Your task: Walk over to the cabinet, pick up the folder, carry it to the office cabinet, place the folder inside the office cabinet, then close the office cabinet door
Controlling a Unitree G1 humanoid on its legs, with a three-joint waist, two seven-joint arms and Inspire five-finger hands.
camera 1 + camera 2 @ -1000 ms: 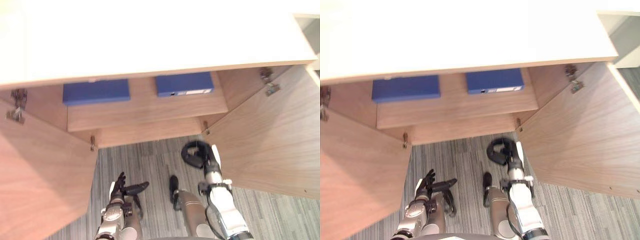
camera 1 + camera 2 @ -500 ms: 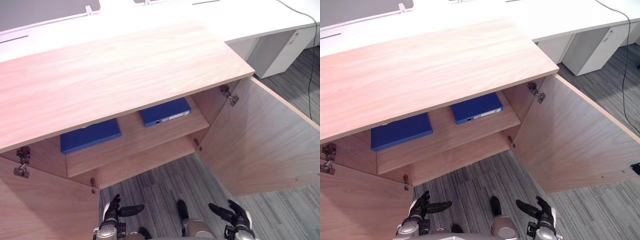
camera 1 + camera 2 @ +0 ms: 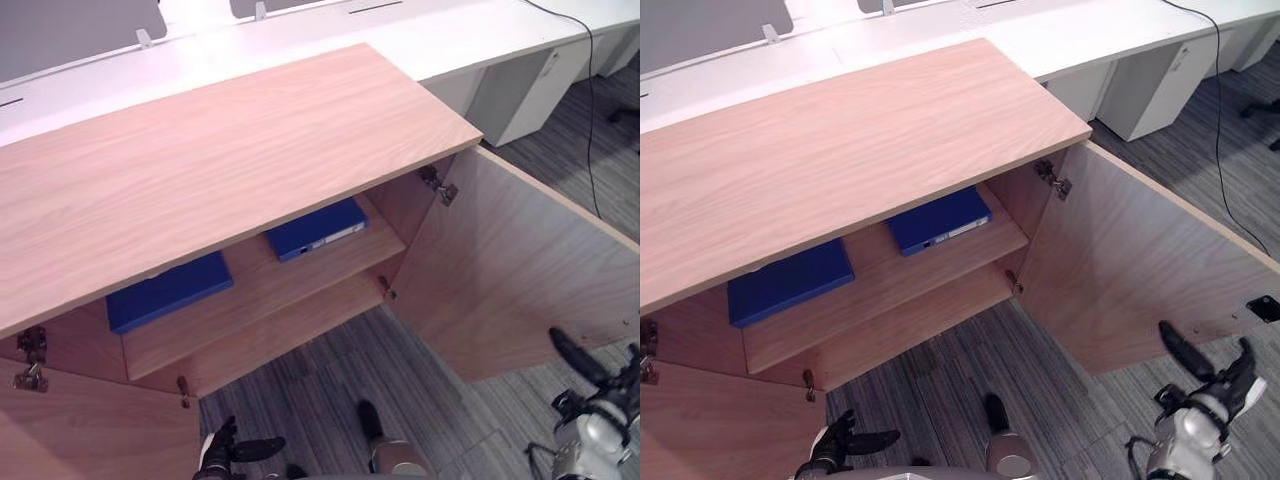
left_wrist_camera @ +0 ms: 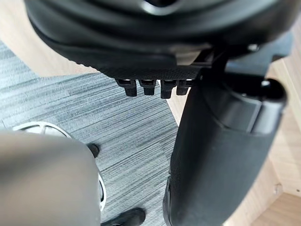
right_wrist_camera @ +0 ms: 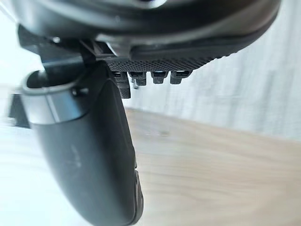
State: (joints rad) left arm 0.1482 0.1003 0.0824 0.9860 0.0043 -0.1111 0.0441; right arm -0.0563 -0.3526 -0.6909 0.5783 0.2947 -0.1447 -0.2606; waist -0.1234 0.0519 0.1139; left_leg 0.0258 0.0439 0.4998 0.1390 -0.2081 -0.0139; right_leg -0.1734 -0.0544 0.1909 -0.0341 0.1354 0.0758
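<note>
A wooden cabinet point(image 3: 230, 150) stands before me with both doors swung out. Two blue folders lie flat on its shelf: one at the left point(image 3: 168, 292), one at the right point(image 3: 318, 229) with a white label on its spine. My left hand point(image 3: 232, 452) hangs low over the carpet in front of the left door point(image 3: 90, 430), fingers straight, thumb out, holding nothing. My right hand point(image 3: 1215, 385) is out at the lower right, just in front of the right door point(image 3: 510, 280), fingers and thumb spread and empty. Wood grain lies past its thumb point(image 5: 89, 155) in the right wrist view.
White desks point(image 3: 300, 30) run behind the cabinet, with a white pedestal point(image 3: 520, 85) at the far right and a black cable point(image 3: 1215, 110) hanging beside it. Grey striped carpet point(image 3: 330, 380) lies between the open doors.
The camera has tilted up, bringing the cabinet top and the desks into view. My right hand has uncurled and swung out to the right, from the middle of the carpet to beside the right door.
</note>
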